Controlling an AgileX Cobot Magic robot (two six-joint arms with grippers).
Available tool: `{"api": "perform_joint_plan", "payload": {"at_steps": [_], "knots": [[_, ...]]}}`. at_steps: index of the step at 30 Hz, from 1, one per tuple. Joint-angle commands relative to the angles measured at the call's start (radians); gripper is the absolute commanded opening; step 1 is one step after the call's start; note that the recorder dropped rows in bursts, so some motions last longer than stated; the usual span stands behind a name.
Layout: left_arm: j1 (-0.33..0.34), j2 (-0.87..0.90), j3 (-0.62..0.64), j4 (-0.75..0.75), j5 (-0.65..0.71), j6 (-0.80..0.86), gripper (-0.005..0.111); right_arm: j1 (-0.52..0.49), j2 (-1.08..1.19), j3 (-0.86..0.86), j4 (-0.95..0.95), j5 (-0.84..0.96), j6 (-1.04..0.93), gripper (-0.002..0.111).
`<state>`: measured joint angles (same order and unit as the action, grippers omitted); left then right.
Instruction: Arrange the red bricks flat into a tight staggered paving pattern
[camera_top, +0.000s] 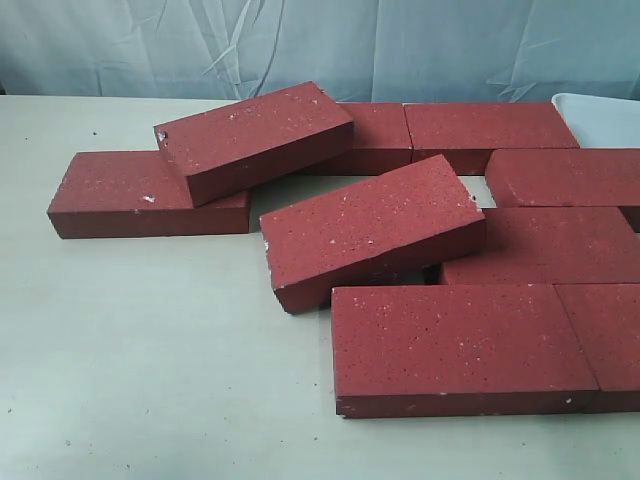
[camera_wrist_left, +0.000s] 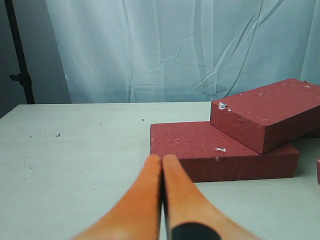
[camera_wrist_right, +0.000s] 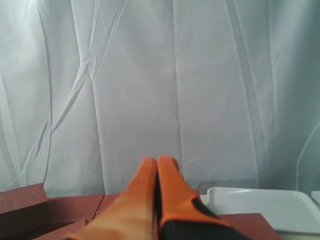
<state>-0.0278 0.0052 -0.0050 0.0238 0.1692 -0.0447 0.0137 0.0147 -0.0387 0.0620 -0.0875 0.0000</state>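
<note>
Several dark-red bricks lie on the pale table. One flat brick (camera_top: 120, 190) sits at the left, and a second brick (camera_top: 250, 135) leans tilted across its right end. Another tilted brick (camera_top: 370, 225) rests in the middle on its neighbours. Flat bricks (camera_top: 460, 340) fill the right side. The left wrist view shows the left flat brick (camera_wrist_left: 200, 147) and the tilted one (camera_wrist_left: 270, 110) just beyond my left gripper (camera_wrist_left: 162, 159), which is shut and empty. My right gripper (camera_wrist_right: 159, 161) is shut too, holding nothing, raised over bricks (camera_wrist_right: 75, 207). Neither gripper shows in the exterior view.
A white tray (camera_top: 600, 120) stands at the back right behind the bricks, seen also as the tray (camera_wrist_right: 260, 205) in the right wrist view. A pale curtain (camera_top: 300, 45) hangs behind the table. A black stand (camera_wrist_left: 20, 55) rises at the table's far corner.
</note>
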Motion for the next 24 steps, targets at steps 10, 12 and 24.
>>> {"api": "perform_joint_plan", "payload": {"at_steps": [10,12,24], "knots": [[-0.004,-0.005,0.005,0.0,-0.014,0.0,0.0,-0.003,0.378,-0.367,-0.015,0.266,0.0,-0.001],[-0.004,-0.005,0.005,0.0,-0.014,0.0,0.0,-0.003,0.456,-0.422,-0.015,0.279,0.0,-0.001],[-0.004,-0.005,0.005,0.0,-0.014,0.0,0.0,-0.003,0.83,-0.653,0.018,0.317,0.0,-0.001]]}}
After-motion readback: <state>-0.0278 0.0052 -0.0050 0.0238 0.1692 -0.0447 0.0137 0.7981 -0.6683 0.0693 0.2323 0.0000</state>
